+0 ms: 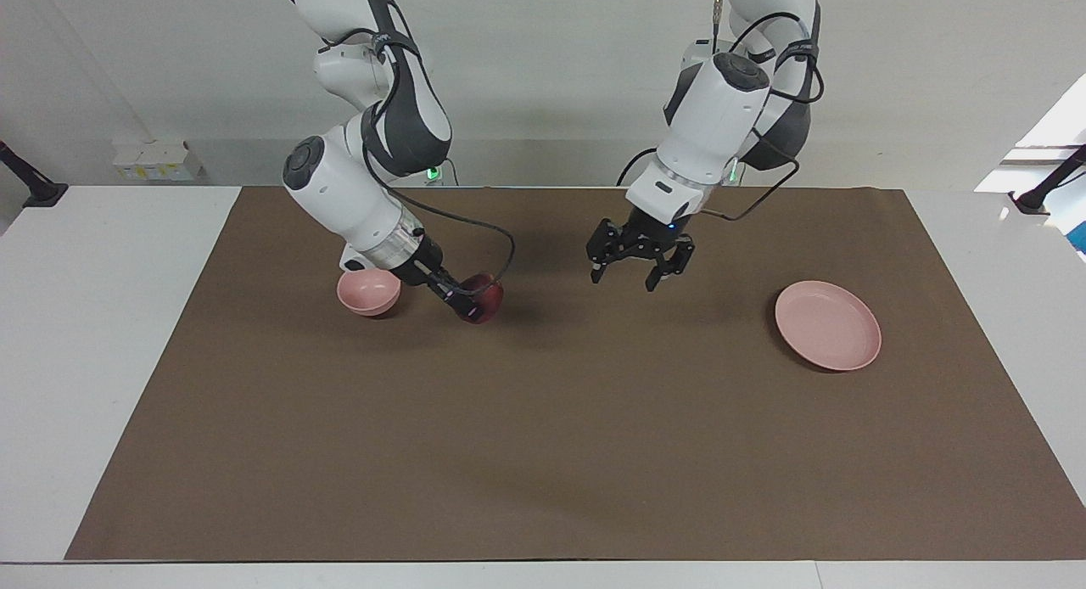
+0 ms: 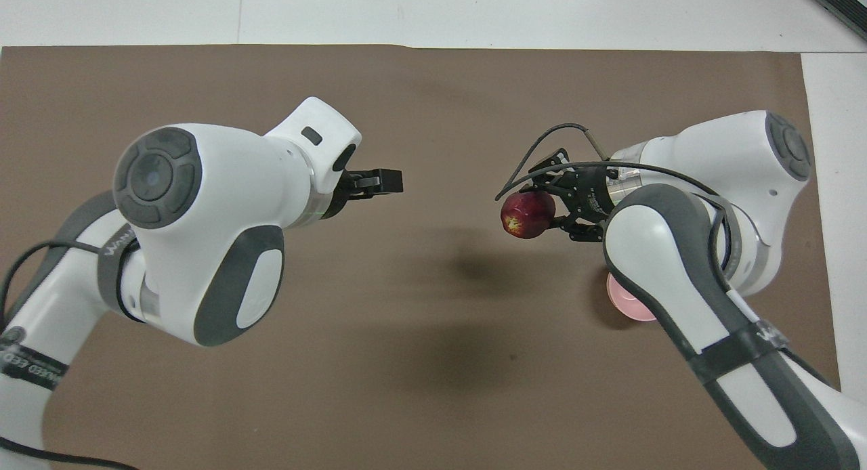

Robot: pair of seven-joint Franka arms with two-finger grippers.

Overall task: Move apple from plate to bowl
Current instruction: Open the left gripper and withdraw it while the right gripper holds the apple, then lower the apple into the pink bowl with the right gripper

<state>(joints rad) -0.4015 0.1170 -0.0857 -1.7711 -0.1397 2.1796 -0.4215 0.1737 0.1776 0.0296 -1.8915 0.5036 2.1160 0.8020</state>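
My right gripper (image 1: 472, 304) is shut on the dark red apple (image 1: 487, 295) and holds it well above the brown mat, beside the small pink bowl (image 1: 368, 291), toward the table's middle. In the overhead view the apple (image 2: 525, 214) sits at the tip of the right gripper (image 2: 547, 216), and the bowl (image 2: 628, 302) is mostly hidden under the right arm. The wide pink plate (image 1: 828, 326) lies bare toward the left arm's end of the table and is hidden in the overhead view. My left gripper (image 1: 626, 277) is open and empty over the middle of the mat, and it also shows in the overhead view (image 2: 383, 181).
A brown mat (image 1: 543, 453) covers most of the white table (image 1: 93, 334). Black clamp stands (image 1: 1039, 194) sit at the table's corners nearest the robots. Cables loop off both wrists.
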